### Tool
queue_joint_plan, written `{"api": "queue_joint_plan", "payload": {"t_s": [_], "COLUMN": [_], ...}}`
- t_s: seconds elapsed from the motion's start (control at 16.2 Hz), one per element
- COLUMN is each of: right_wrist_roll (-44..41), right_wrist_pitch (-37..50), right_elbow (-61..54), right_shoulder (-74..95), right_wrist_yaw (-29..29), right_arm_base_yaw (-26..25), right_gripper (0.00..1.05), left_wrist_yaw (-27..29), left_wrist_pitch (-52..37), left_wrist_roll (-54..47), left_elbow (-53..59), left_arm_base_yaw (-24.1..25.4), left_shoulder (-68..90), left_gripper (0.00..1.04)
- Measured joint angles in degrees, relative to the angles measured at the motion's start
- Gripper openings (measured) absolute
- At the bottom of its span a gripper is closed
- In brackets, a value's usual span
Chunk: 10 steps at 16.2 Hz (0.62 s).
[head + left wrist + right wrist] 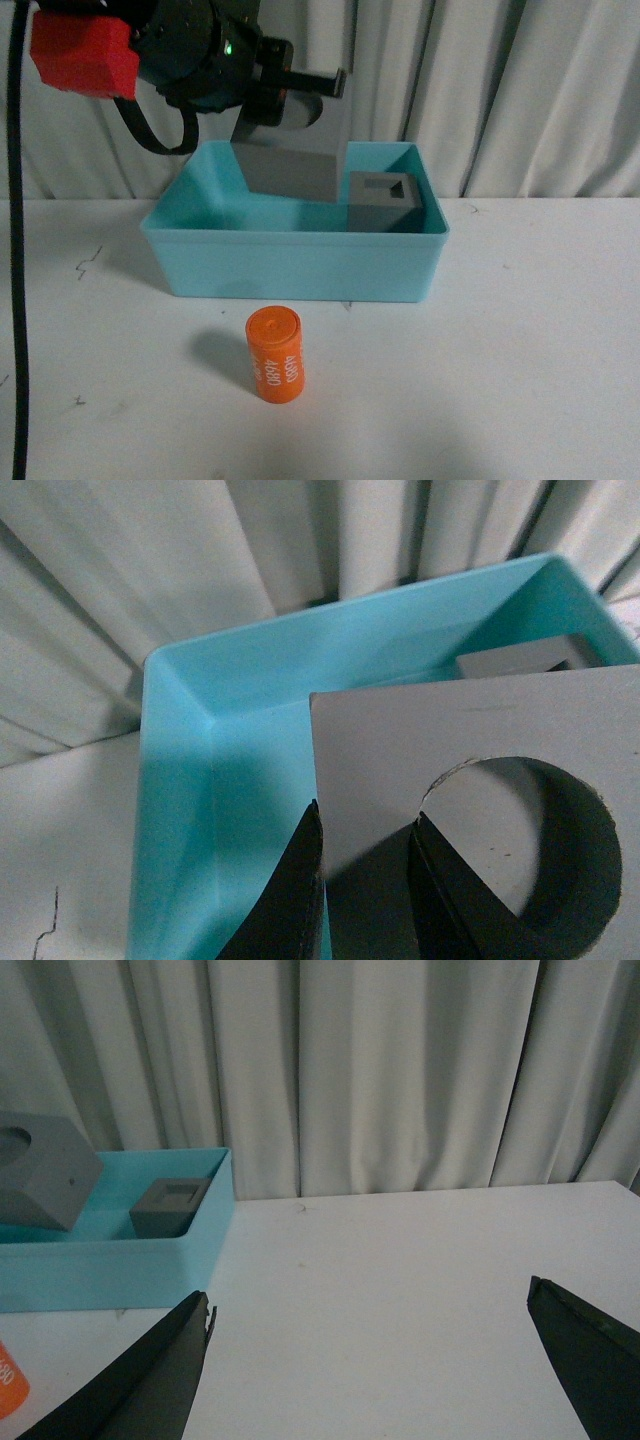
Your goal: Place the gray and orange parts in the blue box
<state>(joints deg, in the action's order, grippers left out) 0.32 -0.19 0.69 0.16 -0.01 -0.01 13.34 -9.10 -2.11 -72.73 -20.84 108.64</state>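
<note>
My left gripper (365, 825) is shut on the wall of the gray cube with the round recess (480, 780), one finger outside and one inside the recess. In the front view it holds that cube (290, 172) above the back middle of the blue box (300, 265). The gray cube with the rectangular recess (388, 200) sits inside the box at the right; it also shows in the right wrist view (170, 1206). The orange cylinder with white digits (274, 354) stands on the table in front of the box. My right gripper (370, 1305) is open and empty over bare table.
The white table (540, 350) has small dark marks at the left. A pale curtain (500, 80) hangs behind the box. A black cable (17, 250) hangs down the left edge. The left arm's red part (80, 55) is at upper left.
</note>
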Motion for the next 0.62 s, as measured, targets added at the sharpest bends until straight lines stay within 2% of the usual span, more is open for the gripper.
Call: {"api": "queue_joint_plan", "payload": {"t_s": [0.19, 0.49, 0.56, 0.62], "right_wrist_roll": [0.0, 0.0, 0.0, 0.0], "right_wrist_pitch": [0.0, 0.0, 0.0, 0.0], "right_elbow": [0.0, 0.0, 0.0, 0.0], "right_shoulder": [0.0, 0.0, 0.0, 0.0], "right_wrist_yaw": [0.0, 0.0, 0.0, 0.0], "right_arm_base_yaw": [0.0, 0.0, 0.0, 0.0], "right_gripper": [0.98, 0.98, 0.98, 0.98], "left_wrist_yaw": [0.8, 1.1, 0.9, 0.6], "left_wrist_pitch": [-0.3, -1.9, -2.2, -2.9], "left_wrist_roll": [-4.4, -6.6, -6.8, -7.0], "left_elbow": [-5.5, -5.2, -4.7, -3.8], "left_arm_base_yaw": [3.2, 5.8, 6.1, 6.4], "left_shoulder": [9.8, 11.6, 11.6, 11.6], "left_gripper": [0.18, 0.18, 0.25, 0.38]}}
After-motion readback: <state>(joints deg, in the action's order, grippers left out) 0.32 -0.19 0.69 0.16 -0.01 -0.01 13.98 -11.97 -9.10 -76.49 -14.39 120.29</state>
